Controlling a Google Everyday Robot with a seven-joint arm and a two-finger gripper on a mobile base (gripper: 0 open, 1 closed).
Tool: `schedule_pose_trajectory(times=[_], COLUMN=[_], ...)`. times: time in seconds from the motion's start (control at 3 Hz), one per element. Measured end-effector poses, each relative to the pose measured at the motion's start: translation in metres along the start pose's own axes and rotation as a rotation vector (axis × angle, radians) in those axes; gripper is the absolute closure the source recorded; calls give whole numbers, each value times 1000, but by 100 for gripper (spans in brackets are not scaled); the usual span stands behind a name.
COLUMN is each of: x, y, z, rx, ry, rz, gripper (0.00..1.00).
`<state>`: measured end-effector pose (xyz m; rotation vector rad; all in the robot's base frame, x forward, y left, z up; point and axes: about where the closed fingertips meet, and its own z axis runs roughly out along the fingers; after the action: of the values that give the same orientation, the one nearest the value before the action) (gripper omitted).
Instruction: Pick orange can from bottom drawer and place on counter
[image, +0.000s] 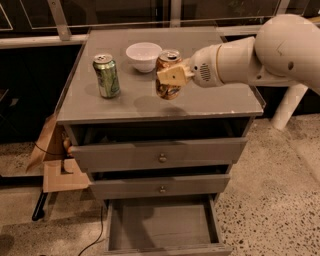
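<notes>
The orange can (167, 61) is held upright just above the middle of the counter (210, 102), its silver top showing. My gripper (171, 77) comes in from the right on the white arm and is shut on the orange can, its tan fingers (173, 76) across the can's front. The can's base looks just above the counter, right of the white bowl. The bottom drawer (162, 227) is pulled open below, and its grey floor is bare.
A green can (106, 75) stands on the counter's left side. A white bowl (144, 56) sits at the back middle, close to the orange can. Two upper drawers with brass knobs (162, 158) are slightly open. A cardboard box (50, 150) lies left of the cabinet.
</notes>
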<state>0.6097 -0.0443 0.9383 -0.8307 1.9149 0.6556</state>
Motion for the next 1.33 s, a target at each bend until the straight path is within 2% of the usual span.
schedule_pose_trajectory(times=[0.67, 1.33], x=[25, 35], y=[-10, -12], z=[14, 22], rx=[1, 4], ry=[-12, -12], rz=[31, 0], gripper=[100, 100])
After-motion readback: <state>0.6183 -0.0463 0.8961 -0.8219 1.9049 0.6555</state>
